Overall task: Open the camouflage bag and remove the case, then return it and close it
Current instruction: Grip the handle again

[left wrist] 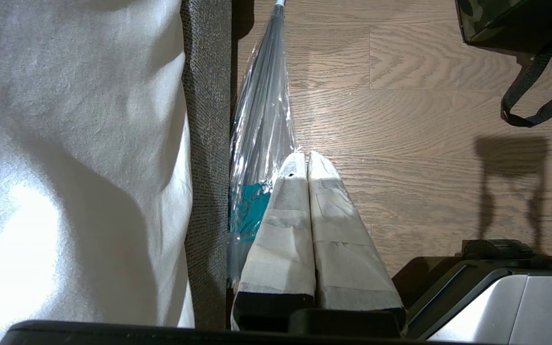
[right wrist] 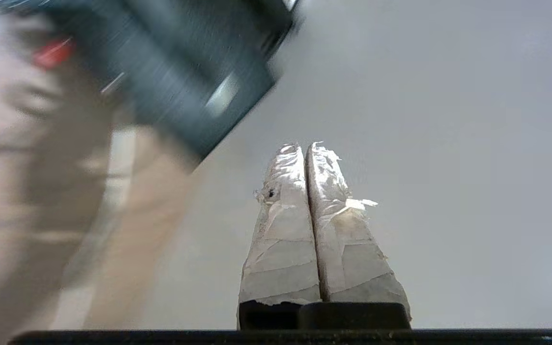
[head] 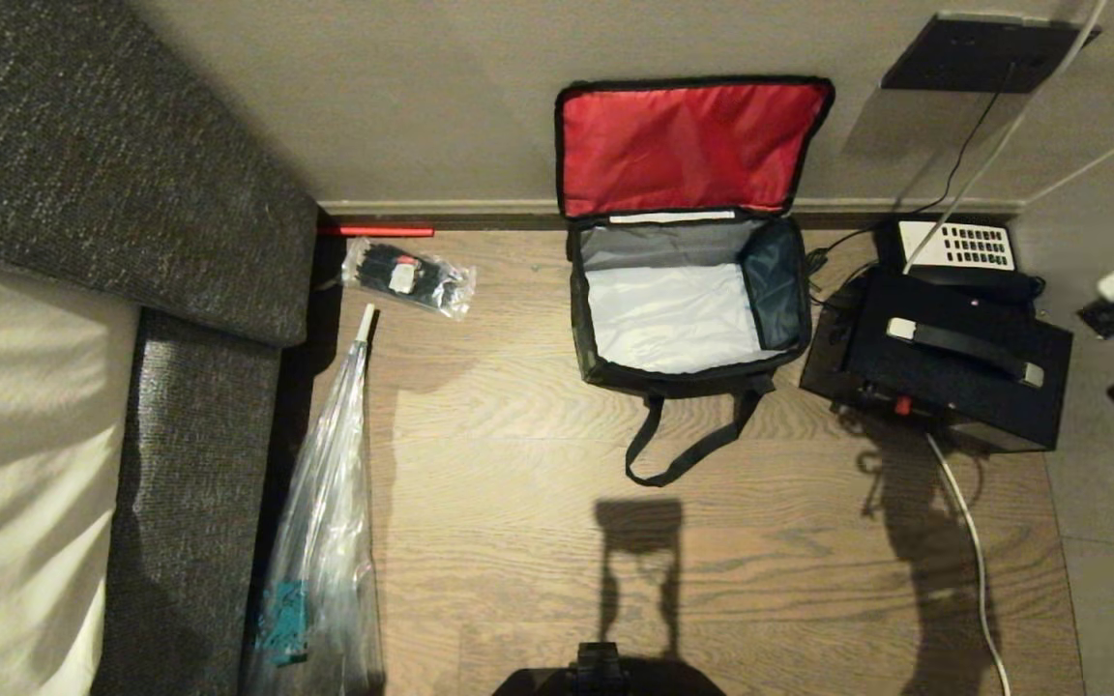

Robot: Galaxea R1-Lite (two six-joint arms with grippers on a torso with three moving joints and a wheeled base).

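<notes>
The camouflage bag (head: 688, 338) stands on the wooden floor (head: 538, 464) against the wall (head: 422, 97), at the floor's far edge. Its lid is folded back and leans on the wall, showing the red lid lining (head: 688, 145). The silver-grey interior is exposed and holds no case. One black strap handle (head: 678, 454) lies slack on the floor on the bag's near side.

The case (head: 944, 362) rests on the floor just beside the bag on the bag's right, outside it. A black handle with light ends runs across the top of the case. A telephone (head: 958, 249) with a white keypad sits behind the case near the wall, and a white cable (head: 968, 532) trails across the floor from the case toward the near edge.

The left gripper (left wrist: 304, 155) hangs above the floor beside a long clear plastic bag (left wrist: 261, 129); its taped fingers (left wrist: 281, 230) are pressed together and grasp nothing. The right gripper (right wrist: 304, 146) is clenched on nothing as well, tips touching, with the case blurred nearby in the right wrist view.

A small clear packet (head: 409, 275) and a red rod (head: 378, 231) lie near the wall to the bag's left, next to a grey upholstered sofa (head: 199, 435).
</notes>
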